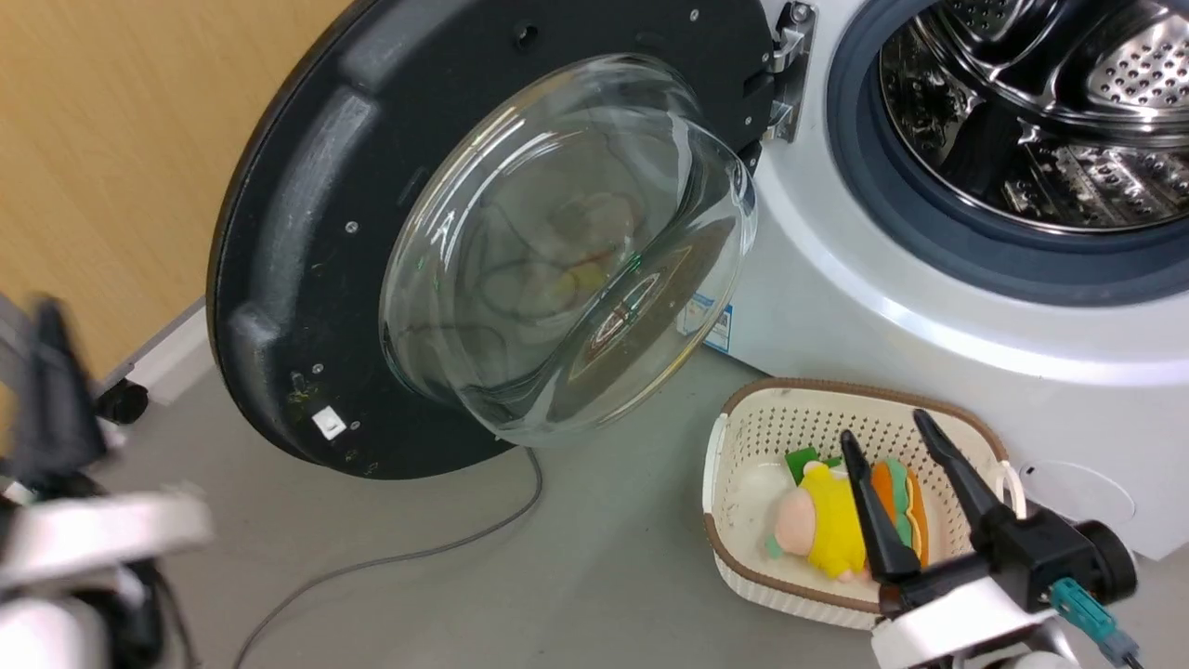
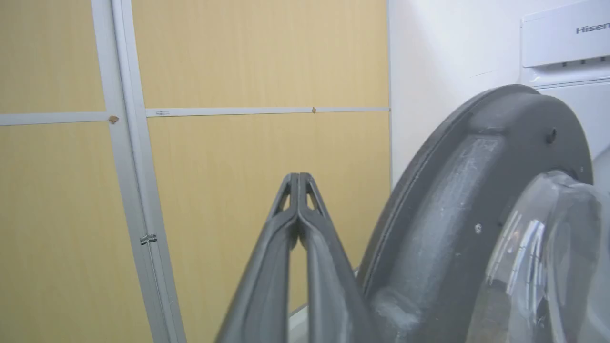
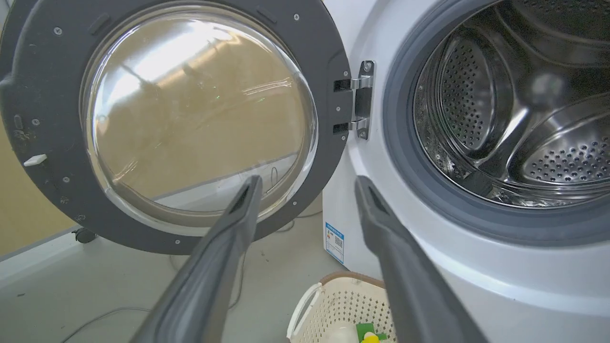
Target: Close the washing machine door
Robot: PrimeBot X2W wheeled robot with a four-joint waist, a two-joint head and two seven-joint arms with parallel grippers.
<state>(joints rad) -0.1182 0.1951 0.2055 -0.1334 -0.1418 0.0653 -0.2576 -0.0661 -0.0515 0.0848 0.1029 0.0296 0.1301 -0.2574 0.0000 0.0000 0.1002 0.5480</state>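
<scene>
at the far left the left hand point(image 2: 299, 177) is clenched on nothing, fingertips pressed together, near the outer edge of the washing machine door point(image 1: 307, 232). the door stands swung wide open, its glass bowl bulging outward, hung by its metal hinge point(image 1: 788, 72) on the washing machine point(image 1: 836, 279). at lower right the right hand point(image 1: 882, 426) hovers released, fingers spread, by a cream basket point(image 1: 734, 418) holding a yellow plush toy point(image 1: 827, 525).
</scene>
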